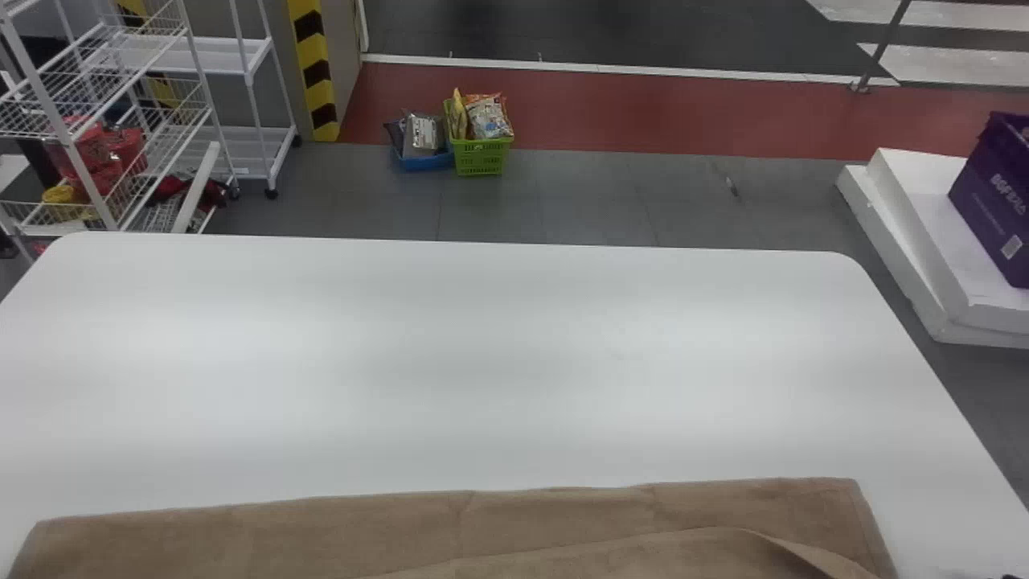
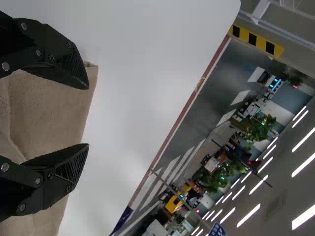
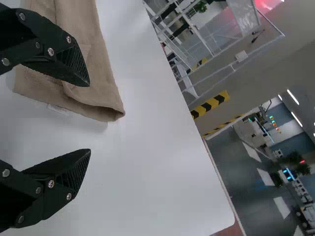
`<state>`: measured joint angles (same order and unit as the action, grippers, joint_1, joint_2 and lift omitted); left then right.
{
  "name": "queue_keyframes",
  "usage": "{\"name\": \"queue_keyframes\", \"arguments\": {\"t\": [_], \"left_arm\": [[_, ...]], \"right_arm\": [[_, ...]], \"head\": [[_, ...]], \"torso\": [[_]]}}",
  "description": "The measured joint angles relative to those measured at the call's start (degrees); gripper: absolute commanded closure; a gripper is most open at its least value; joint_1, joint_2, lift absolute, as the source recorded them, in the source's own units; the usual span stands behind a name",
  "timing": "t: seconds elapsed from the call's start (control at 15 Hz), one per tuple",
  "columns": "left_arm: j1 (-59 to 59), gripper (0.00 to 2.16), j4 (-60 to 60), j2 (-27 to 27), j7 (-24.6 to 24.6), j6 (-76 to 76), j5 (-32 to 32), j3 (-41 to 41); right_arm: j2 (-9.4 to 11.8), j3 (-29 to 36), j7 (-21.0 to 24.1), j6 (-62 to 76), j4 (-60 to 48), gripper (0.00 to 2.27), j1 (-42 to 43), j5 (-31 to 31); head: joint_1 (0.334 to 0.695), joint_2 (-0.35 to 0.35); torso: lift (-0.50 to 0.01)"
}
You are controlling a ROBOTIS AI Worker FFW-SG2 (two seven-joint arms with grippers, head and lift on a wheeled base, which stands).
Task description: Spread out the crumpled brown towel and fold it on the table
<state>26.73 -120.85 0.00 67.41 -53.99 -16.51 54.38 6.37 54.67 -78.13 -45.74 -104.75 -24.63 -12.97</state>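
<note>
Ridged black left hand, right hand spread wide, empty; fuzzy brown towel, creased.

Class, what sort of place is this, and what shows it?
Likely an indoor lab or workshop hall: white racks, yellow-and-black hazard stripes and long ceiling lights suggest it.

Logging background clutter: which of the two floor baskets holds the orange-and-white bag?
The green basket, the right-hand one of the pair; the blue basket beside it holds a silver package.
</note>
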Motion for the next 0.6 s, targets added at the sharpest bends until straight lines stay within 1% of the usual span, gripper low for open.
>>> {"name": "queue_keyframes", "arguments": {"t": [0.07, 0.13, 0.2, 0.27, 0.4, 0.47, 0.6], "left_arm": [[-0.3, 0.52, -0.1, 0.0, 0.1, 0.0, 0.3, 0.3], [-0.4, 0.52, -0.2, 0.0, 0.1, 0.1, 0.5, 0.6], [-0.4, 0.52, -0.2, 0.0, 0.1, 0.1, 0.5, 0.7], [-0.4, 0.52, -0.2, 0.0, 0.0, 0.1, 0.5, 0.8], [-0.5, 0.52, -0.2, 0.0, 0.0, 0.1, 0.5, 0.8], [-0.6, 0.52, -0.2, 0.0, 0.0, 0.2, 0.6, 0.8], [-0.7, 0.52, 0.1, 0.0, 0.0, 0.7, 0.6, 0.8]], "right_arm": [[-0.2, 0.0, 0.0, -3.6, -0.3, 0.47, 0.0, -0.8], [-0.9, 0.0, 0.0, -6.7, -1.4, 0.47, -0.1, -1.6], [-1.6, 0.1, 0.0, -9.7, -2.8, 0.47, -0.1, -2.3], [-2.3, 0.4, 0.0, -13.7, -4.9, 0.47, -0.1, -3.0], [-2.9, 1.4, 0.0, -23.5, -8.9, 0.47, 0.0, -4.7], [-3.3, 1.8, 0.0, -28.8, -11.0, 0.47, 0.1, -5.3], [-4.5, 2.0, 0.0, -34.8, -14.0, 0.47, 0.3, -5.0]], "head": [[0.695, -0.057], [0.695, -0.040], [0.695, 0.001], [0.695, 0.017], [0.695, 0.048], [0.695, 0.083], [0.695, 0.115]], "torso": [[-0.127], [-0.127], [-0.127], [-0.127], [-0.127], [-0.127], [-0.127]]}}
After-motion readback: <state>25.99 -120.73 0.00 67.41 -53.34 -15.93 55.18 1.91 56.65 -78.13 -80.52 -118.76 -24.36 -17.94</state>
